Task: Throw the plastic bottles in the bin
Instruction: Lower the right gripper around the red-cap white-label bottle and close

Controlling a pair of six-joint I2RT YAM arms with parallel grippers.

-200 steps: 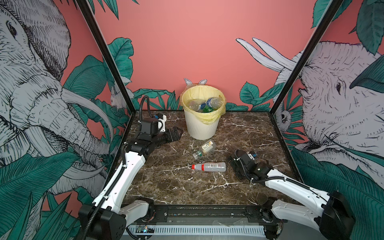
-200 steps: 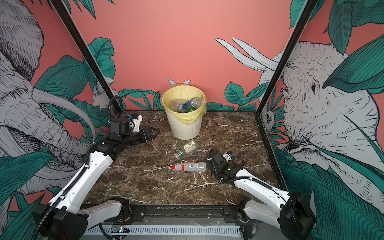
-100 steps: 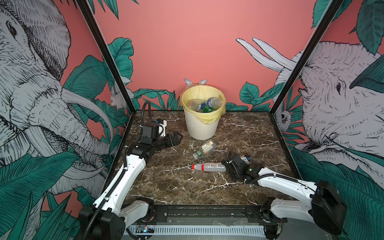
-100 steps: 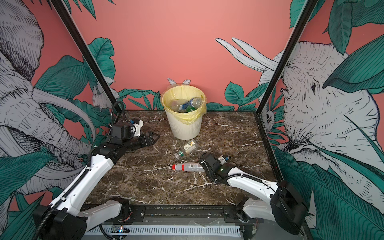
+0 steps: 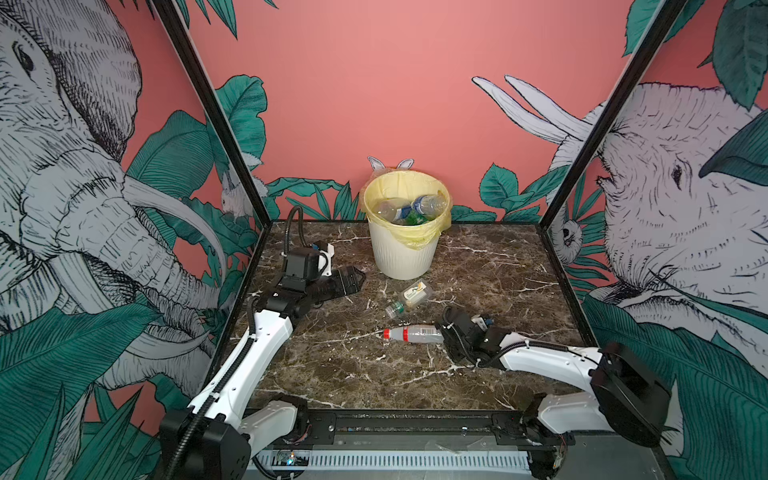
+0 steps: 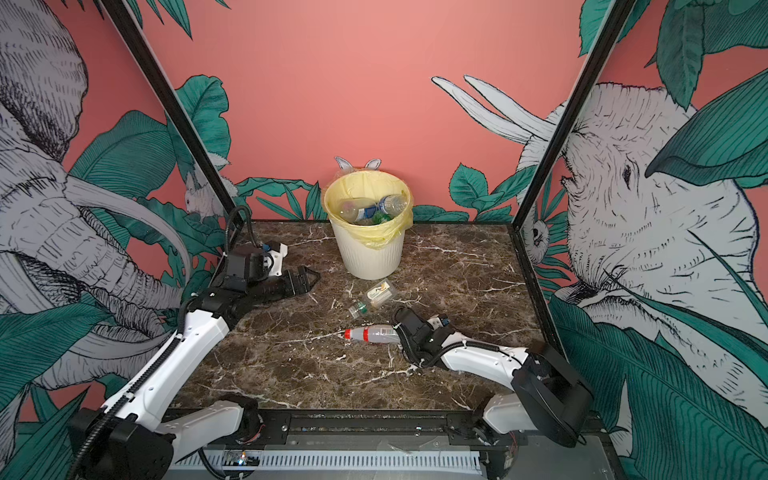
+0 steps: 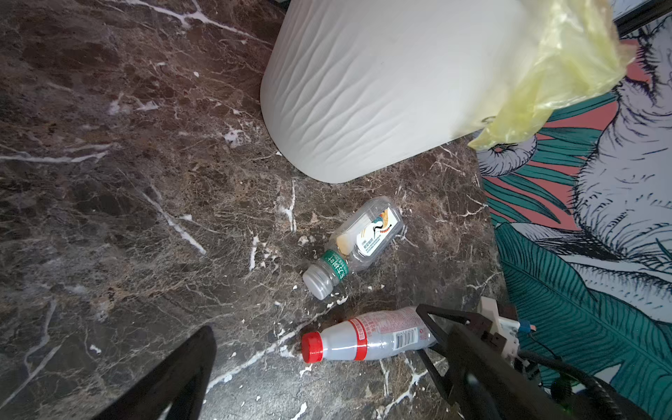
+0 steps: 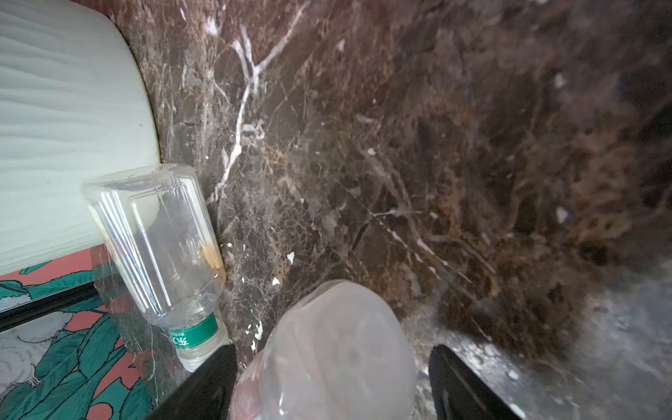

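Right claw [image 8: 332, 385] spread astride the base of the red-capped bottle [image 5: 409, 334], lying low centre in a top view, not gripping it: advise closing squarely on the body before lifting to the bin [image 5: 401, 257], upper centre; left claw [image 5: 354, 277] spread, empty.

Glossy marble-look table [image 5: 478, 270] — clear plastic bottles [image 5: 411, 334], matt bin [image 5: 401, 257] w/ thin-film bag [image 5: 428, 237].
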